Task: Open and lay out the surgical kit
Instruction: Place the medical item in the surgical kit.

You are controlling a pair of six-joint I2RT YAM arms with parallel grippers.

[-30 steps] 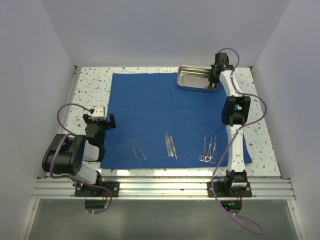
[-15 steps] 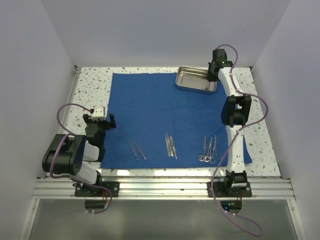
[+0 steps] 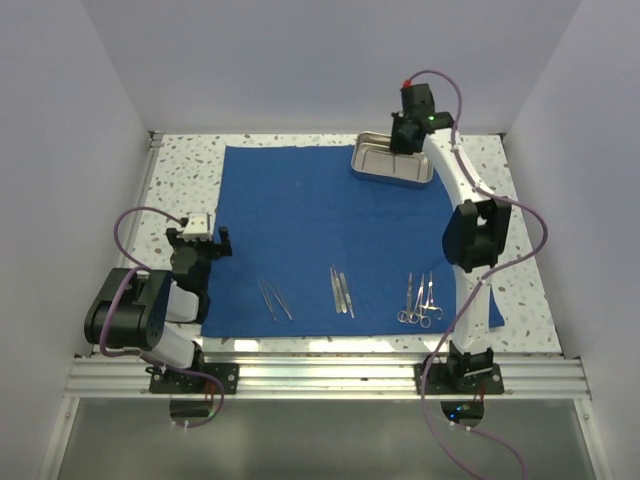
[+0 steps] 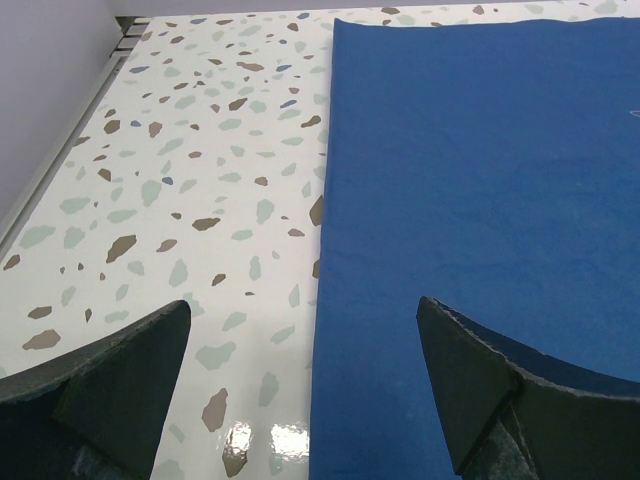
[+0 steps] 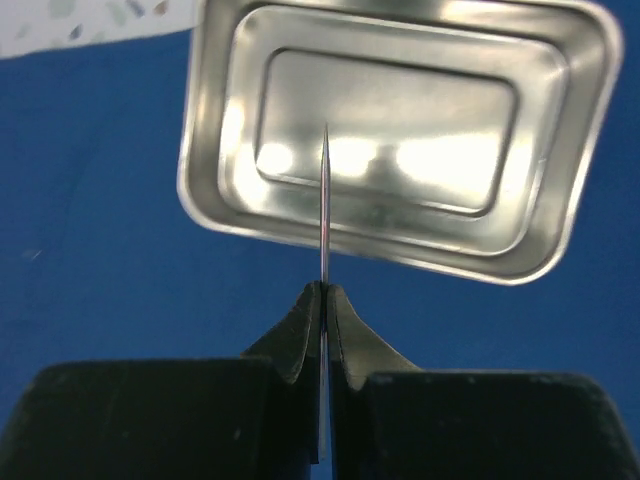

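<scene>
From where I stand, the right jaws hang over the tray [image 3: 375, 162] at the far right corner of the cloth [image 3: 300, 220]. They are pinched fully shut on a thin steel tool [image 5: 324, 200]. It shows edge-on in the wrist view, so I take it for tweezers, with its tip pointing out over the tray floor. I cannot tell whether the tip touches the steel. The left jaws sit spread wide and empty on the near left, straddling the cloth's left edge where it meets the counter [image 3: 180, 170]. The cloth lies flat and open, and a row is already set along its near side: one pair of tweezers [image 3: 273, 298], a second set [image 3: 342, 290], and the forceps [image 3: 420, 302] on the right. The step in hand looks like carrying this last piece to that row. To do it well, I would keep the pinch tight, since a thin tool can swivel in such a narrow hold. I would raise it clear of the tray rim before moving toward the near side. I would pick a bare gap in the row, line the tool up with its neighbours, and lower it until it lies on the cloth. Only then would I open the jaws, lifting straight up so the fabric does not wrinkle.
</scene>
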